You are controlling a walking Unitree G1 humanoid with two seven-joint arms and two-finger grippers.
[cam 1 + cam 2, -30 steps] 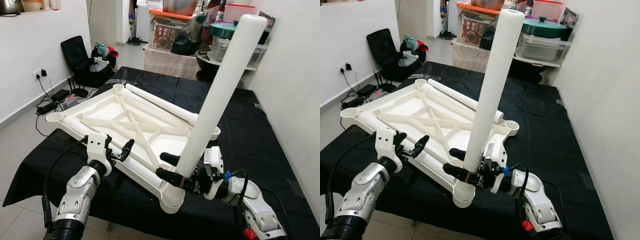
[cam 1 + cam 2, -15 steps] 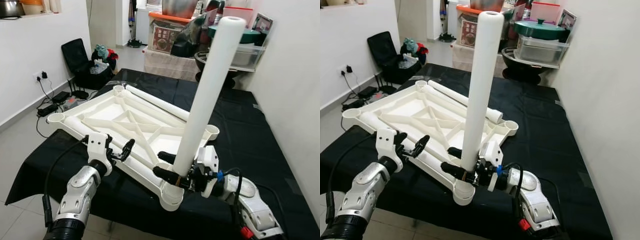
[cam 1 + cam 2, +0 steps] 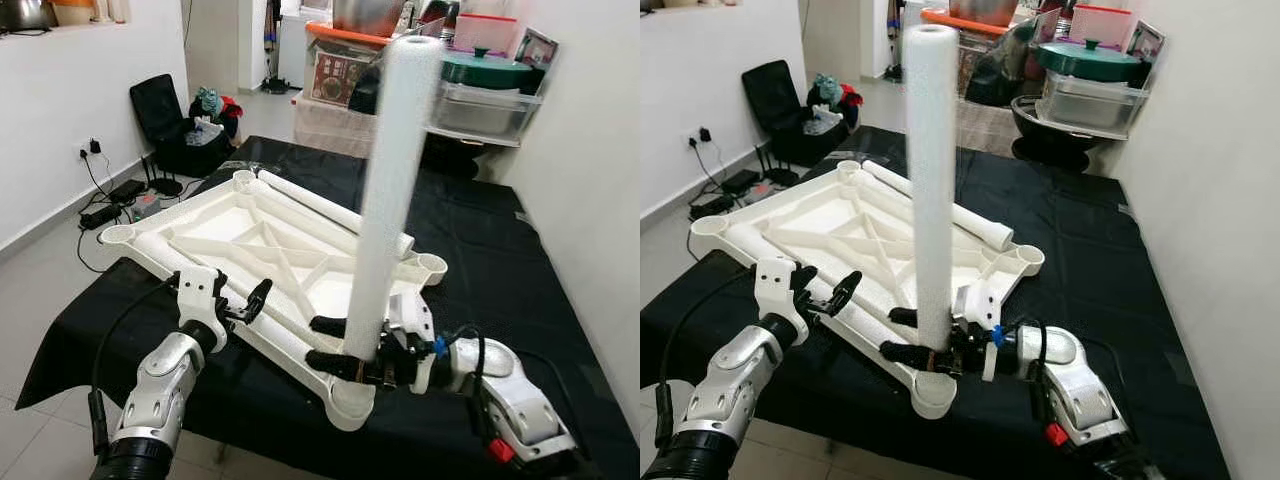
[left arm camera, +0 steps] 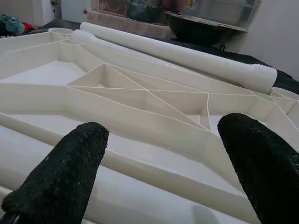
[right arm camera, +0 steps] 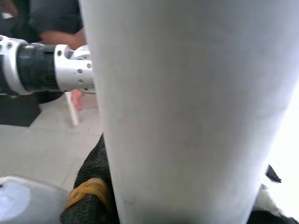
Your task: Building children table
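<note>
Table leg (image 3: pixel 390 180) stands near-upright over the near corner socket (image 3: pixel 352 400) of the upturned tabletop (image 3: pixel 230 225), right gripper (image 3: pixel 335 345) clamped low on it; left gripper (image 3: pixel 245 305) spread wide nearby; keep it plumb, press straight down.

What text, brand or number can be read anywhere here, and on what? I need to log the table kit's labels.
No text is readable.
Table top: plain white, no markings.
Upright leg in the right tool: plain white, no markings.
Printed box on the rear shelf: red and dark print, too small and blurred to read.
Framed picture by the wall: too small to read.
</note>
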